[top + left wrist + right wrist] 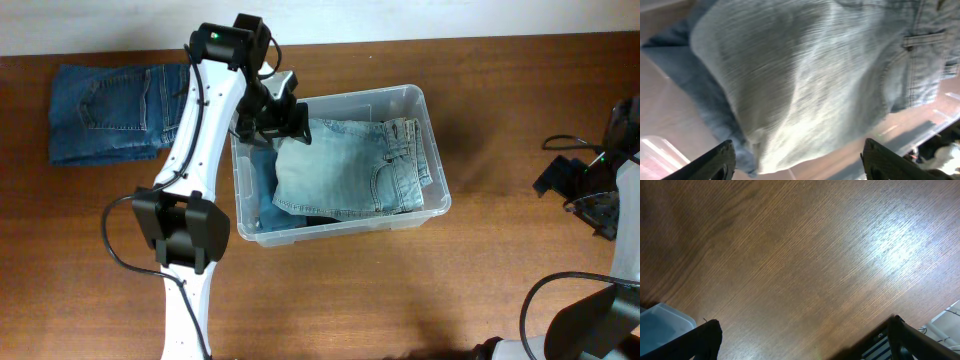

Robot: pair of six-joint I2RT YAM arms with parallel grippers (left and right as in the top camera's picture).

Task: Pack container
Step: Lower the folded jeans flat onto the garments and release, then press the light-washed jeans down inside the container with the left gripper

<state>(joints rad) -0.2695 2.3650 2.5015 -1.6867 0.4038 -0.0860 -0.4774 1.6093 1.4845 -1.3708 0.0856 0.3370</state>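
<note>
The clear container (436, 150) stands mid-table. A folded pair of light blue jeans (350, 170) lies in it, on top of darker denim (262, 195). My left gripper (277, 122) hovers over the bin's back left corner, open. In the left wrist view the light jeans (805, 75) fill the frame just beyond my left gripper (797, 162), whose fingers (715, 162) stand wide apart with nothing between them. My right gripper (580, 188) rests at the table's far right, open over bare wood (800, 255).
Another folded pair of dark blue jeans (110, 110) lies on the table at the back left, beside the left arm. Black cables (565, 142) trail near the right arm. A corner of clear plastic (665, 322) shows in the right wrist view.
</note>
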